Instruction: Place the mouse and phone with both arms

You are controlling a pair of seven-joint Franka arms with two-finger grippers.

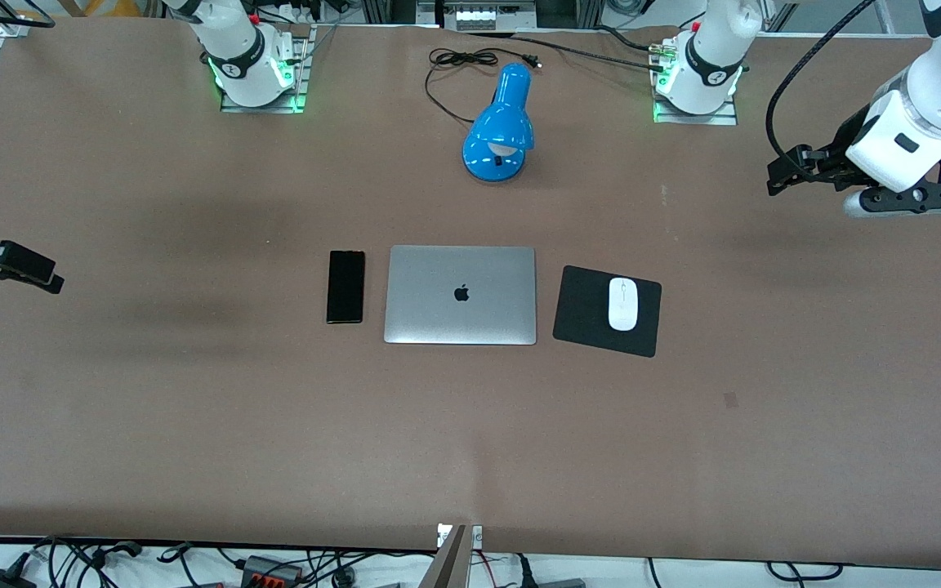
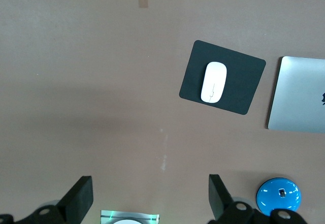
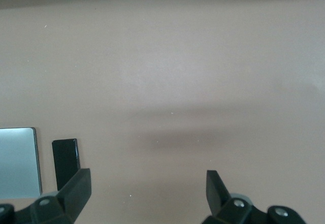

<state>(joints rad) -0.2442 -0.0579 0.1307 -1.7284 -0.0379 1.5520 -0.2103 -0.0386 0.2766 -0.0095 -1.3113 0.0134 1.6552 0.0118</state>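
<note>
Laptop (image 1: pixel 460 295): silver, lid closed, lying flat near the middle of the brown counter (image 1: pixel 193 408); every place below is given from it
Phone (image 1: pixel 345 287): black, flat on the counter just beside the laptop toward the right arm's end, its long edge parallel to the laptop's side, a narrow gap between them; the right wrist view shows it too (image 3: pixel 66 156), next to the laptop's corner (image 3: pixel 19 160)
Mouse pad (image 1: pixel 608 310): black square, slightly turned, beside the laptop toward the left arm's end, apart from it
Mouse (image 1: pixel 622 303): white, resting on the mouse pad, roughly in its middle; the left wrist view shows it lengthwise on the pad (image 2: pixel 214 82)
Lamp (image 1: pixel 501 126): blue desk lamp, farther from the front camera than the laptop, its black cord trailing toward the arms' bases
Left gripper (image 1: pixel 789 171): in the air over bare counter well away from the laptop at the left arm's end; fingers (image 2: pixel 218 196) spread wide, nothing between them
Right gripper (image 1: pixel 37 278): over bare counter well away from the laptop at the right arm's end; fingers (image 3: pixel 213 188) spread wide, holding nothing
</note>
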